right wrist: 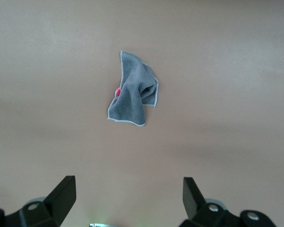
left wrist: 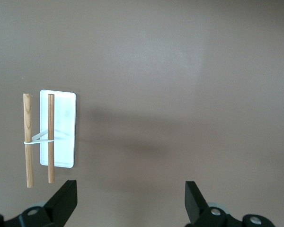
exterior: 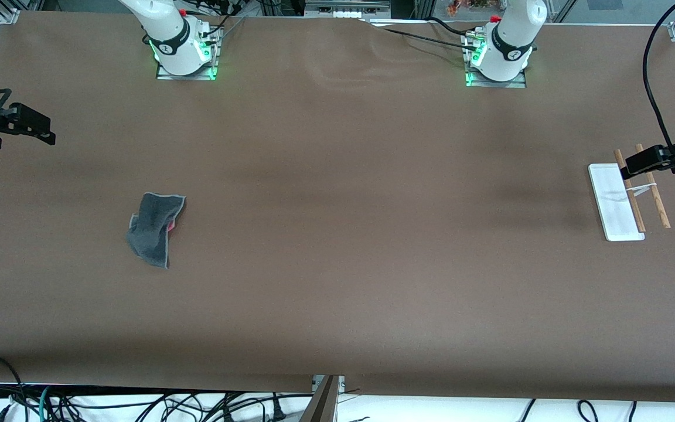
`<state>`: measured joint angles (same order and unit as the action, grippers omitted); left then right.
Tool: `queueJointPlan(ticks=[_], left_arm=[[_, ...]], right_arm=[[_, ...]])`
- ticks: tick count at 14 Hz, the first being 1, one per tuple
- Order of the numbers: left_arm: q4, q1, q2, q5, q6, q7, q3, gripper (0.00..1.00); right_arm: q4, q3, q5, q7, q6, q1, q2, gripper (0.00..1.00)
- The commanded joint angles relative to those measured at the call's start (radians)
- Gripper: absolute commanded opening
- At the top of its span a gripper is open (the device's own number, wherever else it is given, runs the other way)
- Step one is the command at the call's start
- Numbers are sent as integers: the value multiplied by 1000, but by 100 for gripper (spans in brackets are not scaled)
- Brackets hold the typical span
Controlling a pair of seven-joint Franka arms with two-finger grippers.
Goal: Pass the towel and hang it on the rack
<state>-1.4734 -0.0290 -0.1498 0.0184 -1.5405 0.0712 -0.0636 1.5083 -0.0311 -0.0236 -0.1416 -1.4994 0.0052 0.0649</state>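
The towel lies crumpled on the brown table toward the right arm's end, dark grey with a bit of pink-red showing. It also shows in the right wrist view. The rack, a white base with two brown rods, stands at the left arm's end and shows in the left wrist view. My right gripper is up in the air at the table's end, away from the towel, open and empty. My left gripper is over the rack's rods, open and empty.
The two arm bases stand along the table's edge farthest from the front camera. A black cable hangs by the left arm's end. Loose cables lie below the table's near edge.
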Motion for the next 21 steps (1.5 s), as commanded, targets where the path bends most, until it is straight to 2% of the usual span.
queueJointPlan(ticks=[1,5,9,10,17,21], left_arm=[[38,3,-19,0,16,-13,-2,100],[38,3,-19,0,16,-13,-2,100],[38,3,-19,2,16,-13,-2,100],[38,3,-19,2,16,-13,-2,100],[38,3,-19,2,16,-14,-4,100],[36,1,-19,2,16,-14,-5,100]], right_arm=[[-8,-1,14,2,1,-2,0,100],[-8,-1,13,1,-22,-2,4,100],[-4,5,-32,-4,-88,16,44,100],[0,5,-35,-1,-106,30,100,100],[21,5,-30,2,-269,52,266,100],[36,5,-19,-6,-416,56,424,100]])
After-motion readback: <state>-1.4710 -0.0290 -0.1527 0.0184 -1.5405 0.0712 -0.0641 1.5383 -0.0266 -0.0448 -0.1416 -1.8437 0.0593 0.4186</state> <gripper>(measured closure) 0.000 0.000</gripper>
